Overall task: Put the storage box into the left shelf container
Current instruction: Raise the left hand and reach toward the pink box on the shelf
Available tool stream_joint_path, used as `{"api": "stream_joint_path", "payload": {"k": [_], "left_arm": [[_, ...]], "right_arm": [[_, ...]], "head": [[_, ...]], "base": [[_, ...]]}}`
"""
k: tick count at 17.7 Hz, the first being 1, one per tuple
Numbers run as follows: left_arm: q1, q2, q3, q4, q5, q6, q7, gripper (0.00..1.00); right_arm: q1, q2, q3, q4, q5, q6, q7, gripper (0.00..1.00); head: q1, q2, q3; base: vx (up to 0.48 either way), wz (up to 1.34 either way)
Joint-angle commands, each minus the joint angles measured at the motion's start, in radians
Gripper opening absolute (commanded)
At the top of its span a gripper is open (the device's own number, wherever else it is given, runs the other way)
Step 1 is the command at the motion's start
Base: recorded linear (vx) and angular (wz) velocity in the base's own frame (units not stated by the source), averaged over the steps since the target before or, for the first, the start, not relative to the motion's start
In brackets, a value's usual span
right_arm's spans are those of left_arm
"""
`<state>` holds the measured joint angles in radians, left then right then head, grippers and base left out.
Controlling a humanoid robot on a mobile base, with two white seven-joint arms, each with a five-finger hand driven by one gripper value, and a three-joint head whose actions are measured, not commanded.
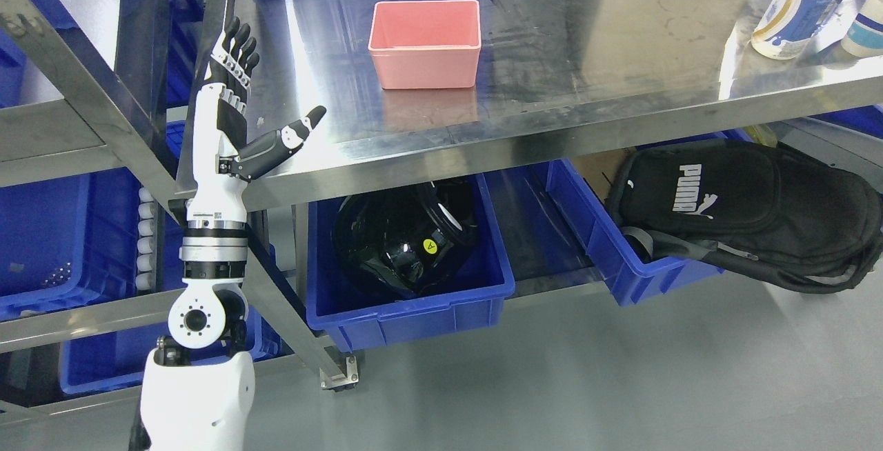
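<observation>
while the hand stands off, the frame is the hazard

because the left hand [238, 103] is raised at the front left corner of the steel surface [552, 85] with its fingers straight and the thumb stuck out to the right, holding nothing, any reach for the pink storage box [425, 43] has to start from right beside the shelf frame. the slanted steel post [103, 106] runs just behind and left of the forearm, and the surface's front lip sits under the thumb. a sweep to the right that stays low could, i judge, catch the thumb on that lip or knock the wrist against the post.

the box itself looks light, empty and open-topped, resting on polished metal. a push from one side would probably slide it away rather than let the fingers close around a wall, and it could skate towards the back of the surface.

later, carrying it left means passing the same post again, where a held box could clip the steel and twist loose. the blue bins [41, 244] on the left shelf sit lower, behind the frame, so the drop is partly blocked from this view.

the box lies up and to the right of the hand, well apart, upright, with nothing between them but bare steel. the right arm does not show.
</observation>
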<state>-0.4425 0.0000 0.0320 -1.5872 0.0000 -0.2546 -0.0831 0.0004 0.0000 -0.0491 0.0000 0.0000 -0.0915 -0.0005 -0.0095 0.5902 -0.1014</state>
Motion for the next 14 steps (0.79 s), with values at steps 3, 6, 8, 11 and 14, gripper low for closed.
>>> {"api": "stream_joint_path", "payload": {"k": [3,6,8,11,14], "left_arm": [[-0.063,0.018,0.023,0.009,-0.003,0.018,-0.079,1.0],[-0.226,0.119,0.026,0.085,-0.005,0.101,-0.115,1.0],[-0.367,0.269,-0.016,0.18,-0.017,0.11,-0.296,0.99],[-0.536,0.304,-0.199,0.318,-0.122,0.124,-0.464,0.99],[-0.608,0.304,-0.308,0.369,-0.256,0.132,-0.584,0.99]], "right_arm": [[0.007,-0.017,0.0,-0.017,-0.003,-0.001,0.001,1.0],[0.007,-0.017,0.0,-0.017,-0.003,-0.001,0.001,1.0],[0.007,-0.017,0.0,-0.017,-0.003,-0.001,0.001,1.0],[0.007,-0.017,0.0,-0.017,-0.003,-0.001,0.001,1.0],[0.007,-0.017,0.0,-0.017,-0.003,-0.001,0.001,1.0]], "head": [[0.0,0.0,0.0],[0.0,0.0,0.0],[0.0,0.0,0.0],[0.0,0.0,0.0],[0.0,0.0,0.0]], "base": [[-0.007,0.0],[-0.007,0.0],[0.0,0.0],[0.0,0.0],[0.0,0.0]]}}
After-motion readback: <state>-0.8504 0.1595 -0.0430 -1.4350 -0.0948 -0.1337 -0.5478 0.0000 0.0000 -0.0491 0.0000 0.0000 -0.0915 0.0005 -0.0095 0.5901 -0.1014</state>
